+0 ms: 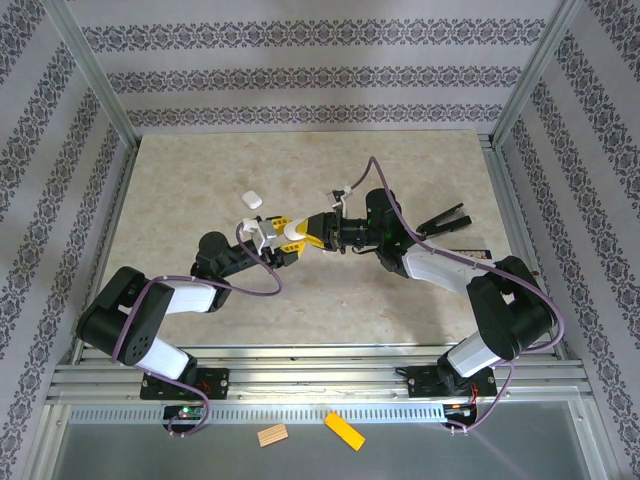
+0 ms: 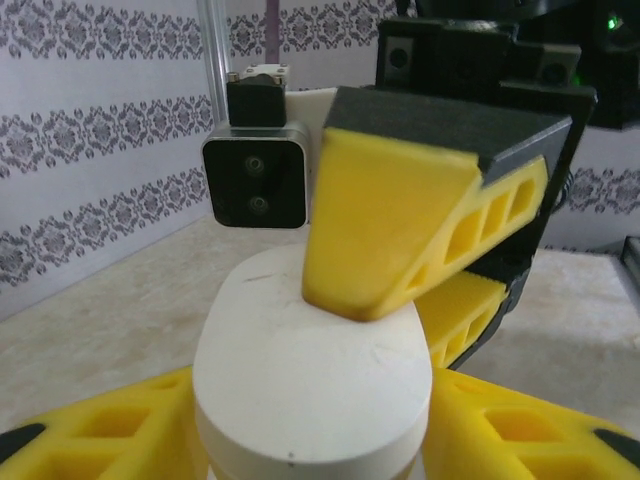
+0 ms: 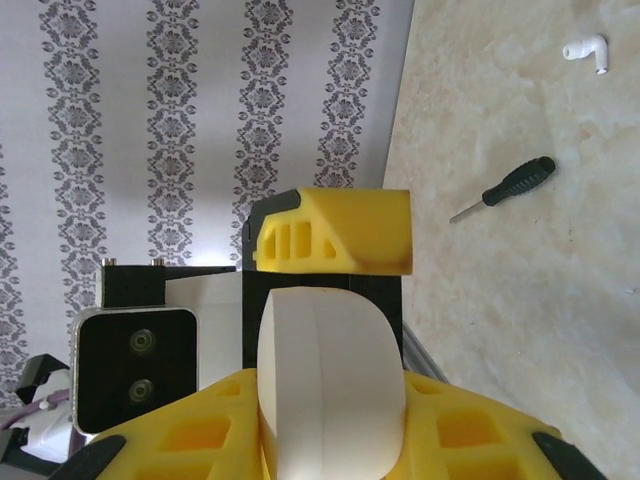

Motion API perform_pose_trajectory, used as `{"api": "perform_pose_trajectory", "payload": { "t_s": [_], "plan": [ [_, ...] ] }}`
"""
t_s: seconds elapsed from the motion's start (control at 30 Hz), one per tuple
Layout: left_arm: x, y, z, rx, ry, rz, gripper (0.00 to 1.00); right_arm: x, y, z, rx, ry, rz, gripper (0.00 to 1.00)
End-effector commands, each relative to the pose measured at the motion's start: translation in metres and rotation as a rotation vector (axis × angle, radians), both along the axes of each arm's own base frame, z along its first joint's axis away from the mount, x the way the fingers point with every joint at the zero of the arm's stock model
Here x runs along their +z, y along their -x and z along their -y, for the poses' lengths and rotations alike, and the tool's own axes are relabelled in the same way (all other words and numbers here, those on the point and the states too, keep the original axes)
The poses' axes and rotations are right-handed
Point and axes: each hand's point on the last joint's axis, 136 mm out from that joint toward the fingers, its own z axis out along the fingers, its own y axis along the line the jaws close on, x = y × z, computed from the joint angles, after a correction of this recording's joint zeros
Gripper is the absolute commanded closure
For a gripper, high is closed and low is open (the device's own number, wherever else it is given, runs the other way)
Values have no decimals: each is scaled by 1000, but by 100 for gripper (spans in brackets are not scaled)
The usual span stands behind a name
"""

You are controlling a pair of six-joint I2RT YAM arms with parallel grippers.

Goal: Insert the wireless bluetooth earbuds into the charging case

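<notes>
The desk (image 1: 200, 170) carries little. Above its middle the left arm (image 1: 150, 300) and the right arm (image 1: 450, 268) meet nose to nose. Between them is one white charging case (image 2: 300, 390), lifted off the desk.

The right jaws are closed on this case: in the left wrist view one yellow finger (image 2: 390, 230) lies flat on its top face and the other sits under it. The left jaws stand at both sides of the same case. Whether they press it or only stand beside it I cannot tell (the contact edges are cut off at the bottom of that view).

A second case (image 1: 250, 199) lies alone toward the far edge, left of the middle. A screwdriver (image 3: 505, 187) lies on the bare desk. Beyond it is one earbud (image 3: 585, 50), well apart from both jaws.

As I judge it, the task is at an early stage. The held case looks shut, I see no earbud inside anything, and neither jaws hold an earbud. What is left is to open a case, to pick up the earbud and to seat it.

Two things are hard to make out: whether the second case is open or shut, and where other earbuds lie, if there are any.
</notes>
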Motion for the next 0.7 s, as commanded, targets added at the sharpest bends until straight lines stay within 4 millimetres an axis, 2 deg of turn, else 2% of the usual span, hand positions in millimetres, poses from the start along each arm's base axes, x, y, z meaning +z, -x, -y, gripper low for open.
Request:
{"api": "perform_pose_trajectory", "payload": {
  "t_s": [0.0,0.07,0.13,0.27,0.33,0.43,0.67],
  "plan": [
    [6,1,-8,41,2,44,27,-3,-13,8,-40,30,60,77],
    [0,-4,-15,101,-13,29,17,-10,-22,17,-72,76,85,76],
    [-10,-9,-23,167,-50,12,9,-27,-34,30,-117,173,98,76],
    [-29,-12,-32,225,-140,-16,0,-59,-62,60,-205,368,134,76],
    [-35,-11,-33,229,-169,-37,1,-70,-81,73,-253,428,143,76],
    [-41,-15,-38,267,-194,-89,1,-81,-113,82,-304,457,141,76],
    [-46,-20,-46,319,-239,-128,1,-116,-175,82,-361,527,105,75]
  ]
}}
